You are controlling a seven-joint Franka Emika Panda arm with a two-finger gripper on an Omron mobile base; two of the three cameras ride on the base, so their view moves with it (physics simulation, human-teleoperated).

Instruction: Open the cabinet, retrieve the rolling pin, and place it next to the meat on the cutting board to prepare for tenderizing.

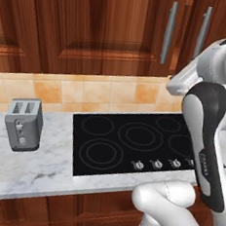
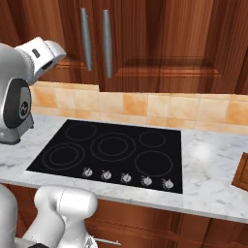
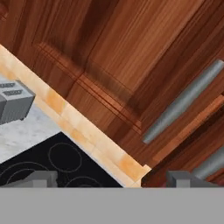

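Dark reddish-brown wood is filling the top of both base views: the cabinet (image 1: 108,31), its raised-panel doors shut, with two long grey bar handles (image 1: 168,33) hanging side by side at the upper right of the left base view and the upper left of the right base view. In the hand view the gripper (image 3: 109,178) is standing open, its two finger tips spread far apart at the bottom edge with nothing between them, pointing toward the cabinet door beside one handle. A black stovetop (image 1: 131,143) is lying in the middle of the marble counter (image 1: 31,170). A grey toaster (image 1: 24,123) is sitting at the left of the left base view. A brown corner, perhaps the cutting board (image 2: 241,172), is showing at the right edge of the right base view.
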